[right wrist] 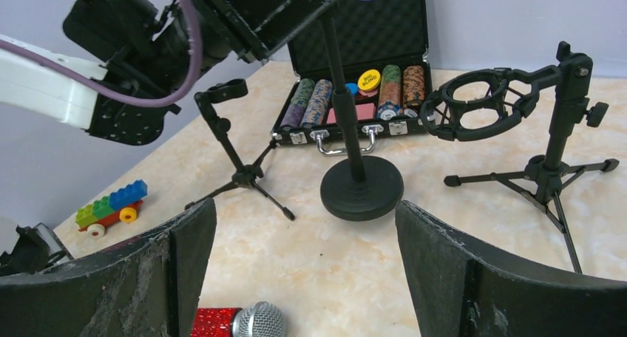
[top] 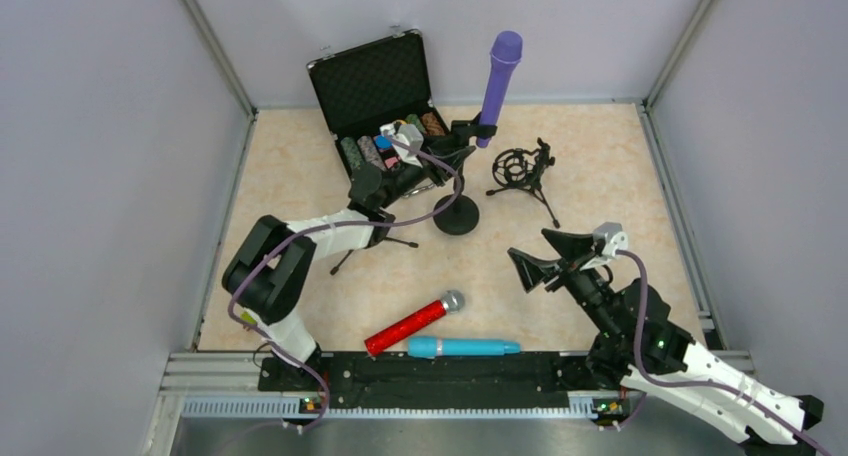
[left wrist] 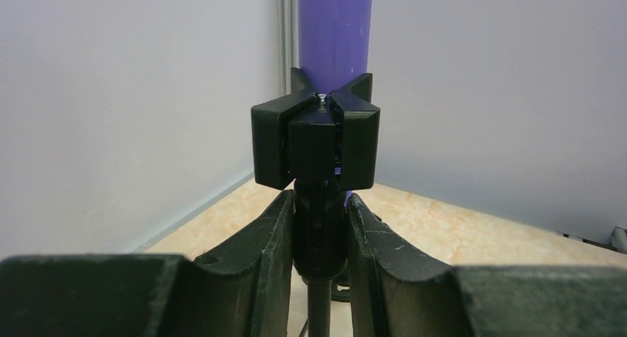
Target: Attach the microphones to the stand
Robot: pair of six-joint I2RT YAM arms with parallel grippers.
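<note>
Nearest lies the light blue microphone point(top: 463, 347), well in front of the round-base stand point(top: 457, 216), with the glittery red microphone point(top: 413, 324) just beside it. Front-right of the stand the right gripper point(top: 530, 244) gapes wide, holding nothing. The left wrist view shows the left gripper point(left wrist: 319, 204) clenched on the stand's stem under the clip point(left wrist: 316, 141) carrying the upright purple microphone point(top: 498, 86). Behind the stand, the right wrist view alone catches a yellow disc point(right wrist: 368, 80) in the open case point(top: 372, 76), seemingly reading BIG BLIND.
</note>
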